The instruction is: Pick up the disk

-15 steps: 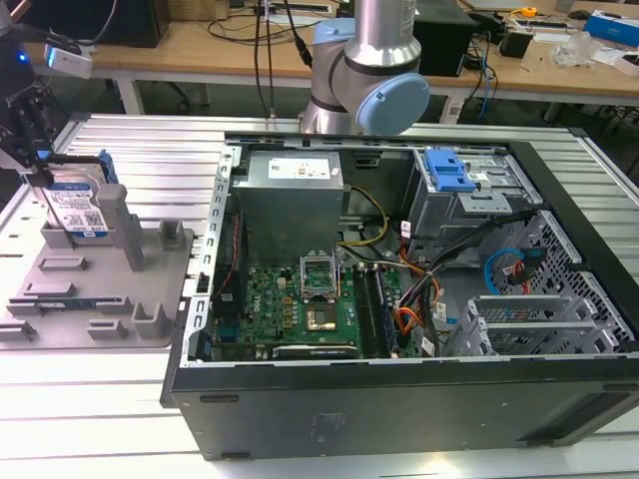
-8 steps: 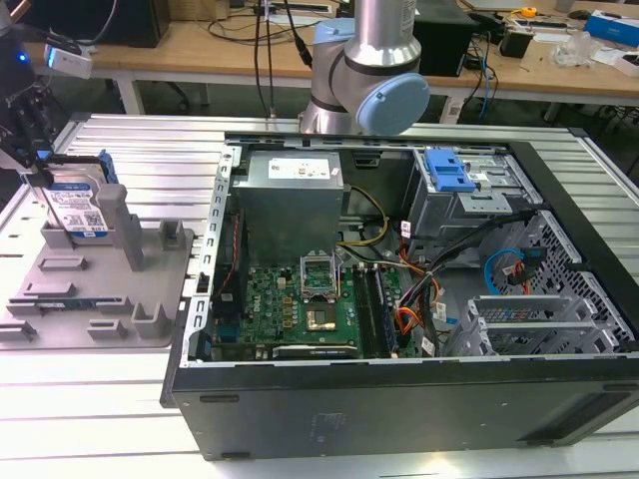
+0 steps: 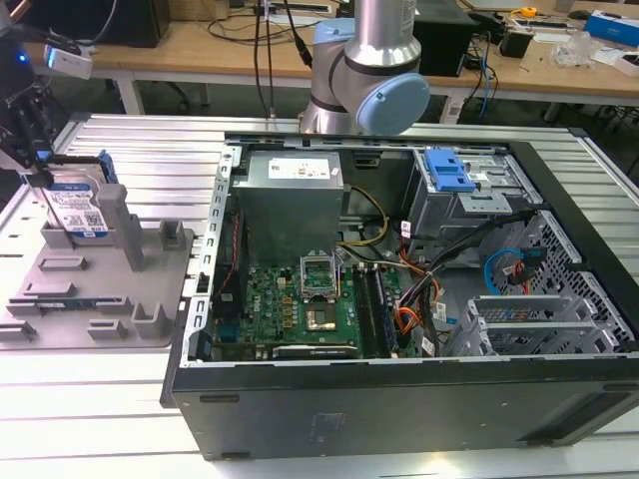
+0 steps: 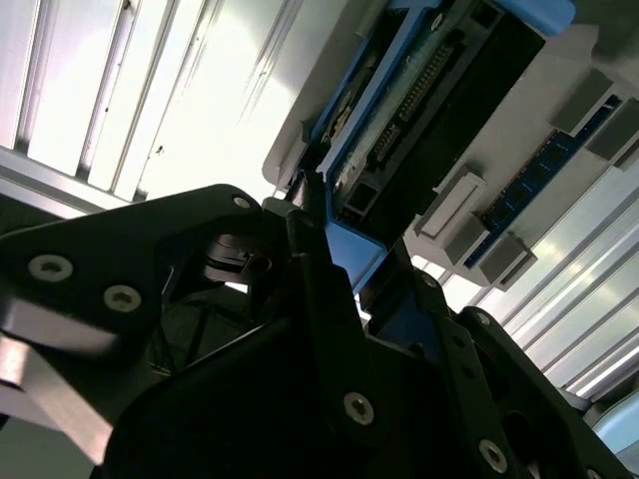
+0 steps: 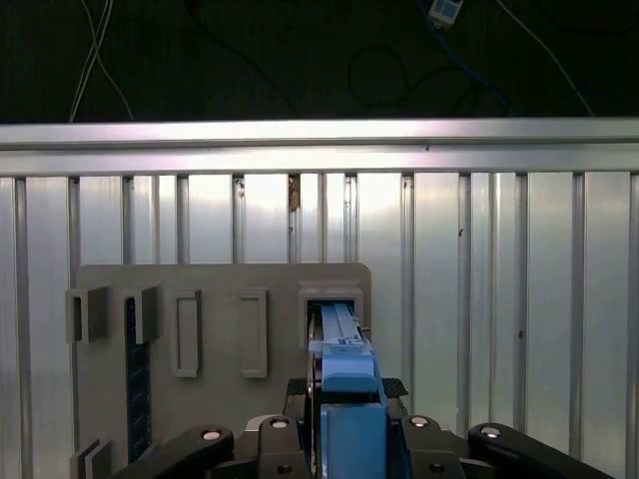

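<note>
- The flat rectangular silver-grey metal disk (image 3: 75, 208) with a white-and-blue label and blue plastic edge rails is seen standing on edge at the far end of the grey plastic holder with upright posts (image 3: 120, 289), on the exterior view's left. Whether its lower edge has cleared the slot cannot be told.
- In the first wrist view the blue rail of the disk (image 5: 344, 364) is flanked closely on both sides by the black gripper (image 5: 346, 399). The jaws are judged to be clamped on the disk's upper edge.
- The hold is taken on a narrow edge, largely on smooth plastic. A slip or a pivot of the disk between the jaws is judged the main risk, since most of its weight hangs below the grip.
- If the disk is drawn up at a tilt, it could bind against the slot walls. The holder (image 5: 220, 299), which is not seen to be fastened down, could then be lifted or dragged with it.
- The connector side of the disk (image 4: 439, 80) is exposed in the second wrist view, so a scrape against a post could damage it.
- A dropped disk would strike the holder or the ribbed aluminium surface (image 3: 130, 140). The open black computer case (image 3: 399, 399) lies just beside the holder, within reach of a careless swing.
</note>
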`<state>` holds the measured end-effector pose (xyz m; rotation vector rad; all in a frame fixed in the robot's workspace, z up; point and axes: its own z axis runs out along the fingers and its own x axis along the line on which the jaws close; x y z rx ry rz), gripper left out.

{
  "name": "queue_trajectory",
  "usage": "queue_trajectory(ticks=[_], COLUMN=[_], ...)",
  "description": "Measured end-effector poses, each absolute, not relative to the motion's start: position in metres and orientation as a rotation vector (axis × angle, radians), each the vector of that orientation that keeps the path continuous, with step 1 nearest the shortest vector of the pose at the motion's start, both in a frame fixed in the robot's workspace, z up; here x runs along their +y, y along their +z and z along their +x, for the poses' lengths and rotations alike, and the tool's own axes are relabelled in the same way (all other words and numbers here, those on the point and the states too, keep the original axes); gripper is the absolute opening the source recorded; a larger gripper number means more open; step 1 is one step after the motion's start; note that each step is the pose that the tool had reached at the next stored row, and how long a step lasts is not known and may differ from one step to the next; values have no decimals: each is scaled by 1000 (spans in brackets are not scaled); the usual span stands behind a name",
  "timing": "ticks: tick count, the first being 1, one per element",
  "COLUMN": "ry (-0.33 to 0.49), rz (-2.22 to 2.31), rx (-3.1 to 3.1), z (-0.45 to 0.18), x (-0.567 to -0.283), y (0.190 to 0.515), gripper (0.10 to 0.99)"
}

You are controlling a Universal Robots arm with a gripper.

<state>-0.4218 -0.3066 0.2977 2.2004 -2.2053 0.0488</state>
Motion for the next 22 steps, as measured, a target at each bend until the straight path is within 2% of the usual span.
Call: queue_trajectory(ticks=[12,22], ry=[39,35], rz=[2205,2207], rx=[-2210,-2212], z=[-422,-422], x=[-309,-309], y=[303,324], gripper=[369,369])
